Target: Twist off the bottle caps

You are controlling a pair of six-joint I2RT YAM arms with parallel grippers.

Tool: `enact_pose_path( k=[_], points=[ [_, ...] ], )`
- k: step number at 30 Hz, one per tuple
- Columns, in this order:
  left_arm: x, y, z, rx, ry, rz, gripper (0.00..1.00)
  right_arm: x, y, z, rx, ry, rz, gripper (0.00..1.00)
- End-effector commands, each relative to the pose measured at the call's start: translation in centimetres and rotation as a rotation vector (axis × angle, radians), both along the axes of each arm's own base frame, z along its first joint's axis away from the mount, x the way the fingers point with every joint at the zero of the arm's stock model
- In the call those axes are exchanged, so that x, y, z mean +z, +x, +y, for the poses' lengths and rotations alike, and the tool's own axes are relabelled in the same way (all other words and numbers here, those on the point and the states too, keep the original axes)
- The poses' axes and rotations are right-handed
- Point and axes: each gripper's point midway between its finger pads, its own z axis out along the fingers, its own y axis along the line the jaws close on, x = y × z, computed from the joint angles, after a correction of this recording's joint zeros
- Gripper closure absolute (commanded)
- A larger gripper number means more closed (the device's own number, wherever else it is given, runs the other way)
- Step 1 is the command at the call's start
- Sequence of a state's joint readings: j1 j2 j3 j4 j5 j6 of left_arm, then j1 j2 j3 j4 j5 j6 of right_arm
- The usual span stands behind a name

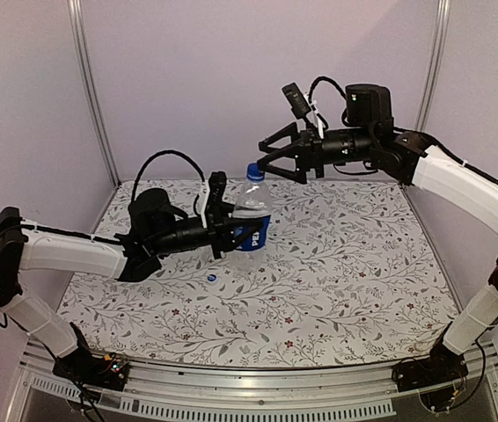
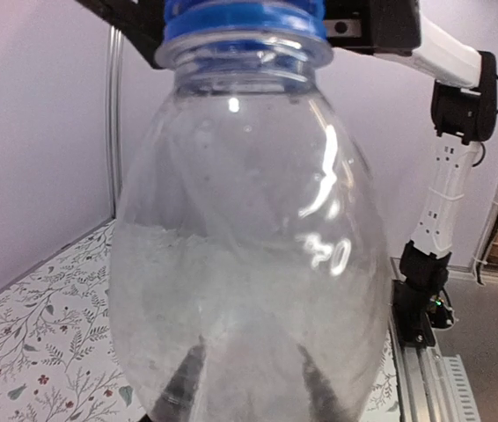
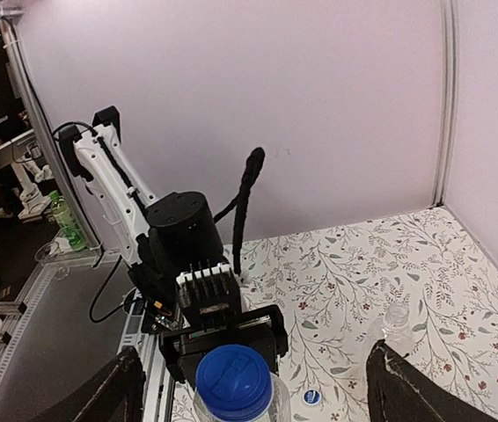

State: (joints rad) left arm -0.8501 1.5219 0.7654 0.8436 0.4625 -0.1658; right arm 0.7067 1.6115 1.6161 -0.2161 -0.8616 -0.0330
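Observation:
The labelled bottle [image 1: 253, 211] is held upright well above the table with its blue cap [image 1: 254, 171] on. My left gripper [image 1: 231, 233] is shut on its lower body at the dark blue label. In the left wrist view the bottle [image 2: 249, 220] fills the frame, with the cap [image 2: 245, 22] at the top. My right gripper [image 1: 265, 156] is open, just above and right of that cap. In the right wrist view the cap [image 3: 234, 382] lies between its spread fingers [image 3: 99, 396]. A plain bottle [image 3: 396, 318] stands with its neck open. A loose blue cap [image 1: 212, 277] lies on the table and also shows in the right wrist view [image 3: 312, 397].
A floral cloth [image 1: 346, 264] covers the table. Lilac walls close in the back and both sides. A metal rail [image 1: 258, 382] runs along the near edge.

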Motion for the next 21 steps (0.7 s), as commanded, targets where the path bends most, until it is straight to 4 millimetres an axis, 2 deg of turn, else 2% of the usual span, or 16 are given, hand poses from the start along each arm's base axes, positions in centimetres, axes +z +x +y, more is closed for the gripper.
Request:
enact_pose_path(
  k=[1, 5, 9, 17, 21],
  points=[
    [1.2, 2.1, 0.4, 0.162, 0.014, -0.012, 0.72, 3.0, 3.2, -1.4, -0.278, 0.067, 0.071, 0.15],
    [0.8, 2.9, 0.3, 0.231, 0.046, -0.002, 0.72, 3.4, 4.1, -1.2, -0.411, 0.072, 0.069, 0.15],
    [1.0, 3.4, 0.4, 0.282, 0.053, -0.001, 0.71, 2.7, 4.9, -0.4, -0.488, 0.034, 0.077, 0.15],
    [1.2, 4.4, 1.2, 0.374, 0.06, -0.002, 0.71, 0.5, 4.9, 1.5, -0.508, -0.013, 0.115, 0.17],
    [1.5, 4.5, 1.4, 0.389, 0.058, -0.009, 0.71, -0.6, 4.9, 2.1, -0.506, -0.041, 0.124, 0.24]
  ],
)
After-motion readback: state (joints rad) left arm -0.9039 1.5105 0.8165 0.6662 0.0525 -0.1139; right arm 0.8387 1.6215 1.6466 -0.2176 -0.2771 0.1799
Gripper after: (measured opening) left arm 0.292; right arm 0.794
